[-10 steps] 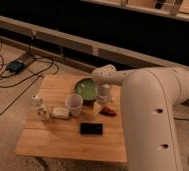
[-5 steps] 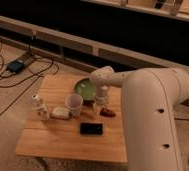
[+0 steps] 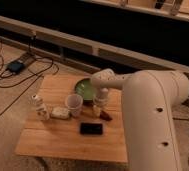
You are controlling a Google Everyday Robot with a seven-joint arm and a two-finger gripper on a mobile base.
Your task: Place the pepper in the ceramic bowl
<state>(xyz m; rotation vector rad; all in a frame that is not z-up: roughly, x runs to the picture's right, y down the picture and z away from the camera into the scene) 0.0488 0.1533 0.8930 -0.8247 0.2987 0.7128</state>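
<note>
The small dark-red pepper (image 3: pixel 106 116) lies on the wooden table (image 3: pixel 53 140), just right of centre. The green ceramic bowl (image 3: pixel 84 89) sits behind it near the table's far edge, partly hidden by my arm. My gripper (image 3: pixel 100 106) points down right above the pepper's left end, between the bowl and the pepper. My large white arm (image 3: pixel 148 110) reaches in from the right and covers the table's right side.
A white cup (image 3: pixel 74 104) stands left of the gripper. A flat black phone (image 3: pixel 91 128) lies in front of it. A pale packet (image 3: pixel 60 113) and a small white bottle (image 3: pixel 37 104) stand at the left. Cables and a box (image 3: pixel 15 65) lie on the floor.
The gripper has dropped a little toward the table beside the pepper. The pepper has turned and shifted slightly; the other objects on the table have not moved.
</note>
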